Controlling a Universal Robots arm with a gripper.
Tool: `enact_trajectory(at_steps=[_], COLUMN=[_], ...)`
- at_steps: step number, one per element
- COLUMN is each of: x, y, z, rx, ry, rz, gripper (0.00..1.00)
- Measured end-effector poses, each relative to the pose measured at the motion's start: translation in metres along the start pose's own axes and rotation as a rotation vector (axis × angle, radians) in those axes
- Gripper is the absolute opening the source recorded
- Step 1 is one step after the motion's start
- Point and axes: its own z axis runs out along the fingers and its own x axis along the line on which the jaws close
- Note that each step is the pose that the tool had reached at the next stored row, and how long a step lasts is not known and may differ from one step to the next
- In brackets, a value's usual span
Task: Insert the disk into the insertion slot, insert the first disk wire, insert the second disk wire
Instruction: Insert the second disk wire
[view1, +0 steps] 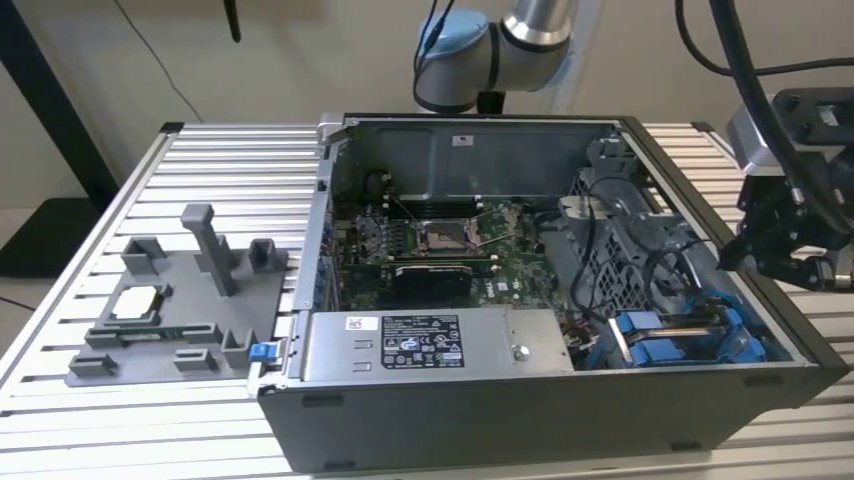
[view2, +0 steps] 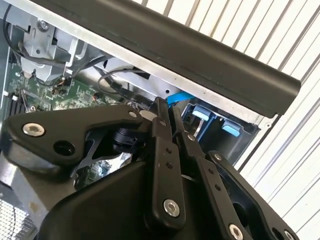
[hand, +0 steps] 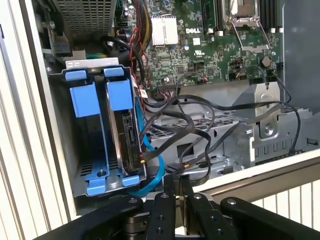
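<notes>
First wrist view: disk (hand: 131, 142) sits on edge in the insertion slot (hand: 65, 150), clipped in its blue carrier, blue tabs up top, connector edge facing the open case interior. Looks seated, though I can't confirm full depth. Blue data cable (hand: 152, 170) loops just beside the disk's connector edge; whether it's plugged in I can't tell. Black wire bundle (hand: 200, 125) drapes across the grey metal bracket next to it, toward the motherboard (hand: 210, 45).

Gripper (view2: 167, 112): fingers together, nothing visibly clamped between them in either wrist view. In the exterior view the gripper (view1: 781, 262) hangs over the case's right wall, above and just right of the bay's blue carriers (view1: 681, 340).

Handling, my read: disk is rigid, dense for its size, shock-sensitive, so take it by the plastic carrier frame, not the label face or the circuit side. Wires are the opposite: light, floppy, springy. Grab at the hard connector shell, not the cable run, or it'll twist off axis. Connector pins are fragile and keyed.

Outward: power supply (view1: 427, 345) at the case's near edge, grey fixture tray (view1: 174, 310) on the slatted counter (view1: 80, 290) at the exterior view's left.
</notes>
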Motion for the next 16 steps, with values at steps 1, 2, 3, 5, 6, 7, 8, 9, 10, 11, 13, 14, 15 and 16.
enact_trajectory(at_steps=[1,2,3,5,6,7,8,9,10,11,13,14,15,16], x=[-0.0003,-0.0007,-0.001,-0.0015,-0.0016,-0.0018,-0.002,-0.0021,-0.0021,-0.0021,-0.0019,-0.0019,-0.0019,-0.0019], y=[0.0012,0.0027,0.0046,0.0085,0.0105,0.0127,0.0147,0.0166,0.0188,0.0212,0.026,0.028,0.0299,0.0314], z=[-0.0004,-0.0006,-0.0006,-0.0008,-0.0008,-0.0009,-0.001,-0.001,-0.0012,-0.0013,-0.0019,-0.0025,-0.0034,-0.004], rx=[-0.002,-0.0048,-0.0079,-0.0143,-0.0177,-0.0219,-0.0259,-0.0297,-0.0337,-0.0364,-0.0405,-0.0421,-0.0429,-0.0435], ry=[0.0006,0.001,0.0015,0.0027,0.0034,0.0041,0.0048,0.0055,0.0062,0.0067,0.0075,0.0079,0.0082,0.0082], rz=[0.001,0.001,0.002,0.004,0.005,0.007,0.008,0.009,0.01,0.011,0.012,0.013,0.013,0.013], gripper=[0.0,0.0,0.0,0.0,0.0,0.0,0.0,0.0,0.0,0.0,0.0,0.0,0.0,0.0])
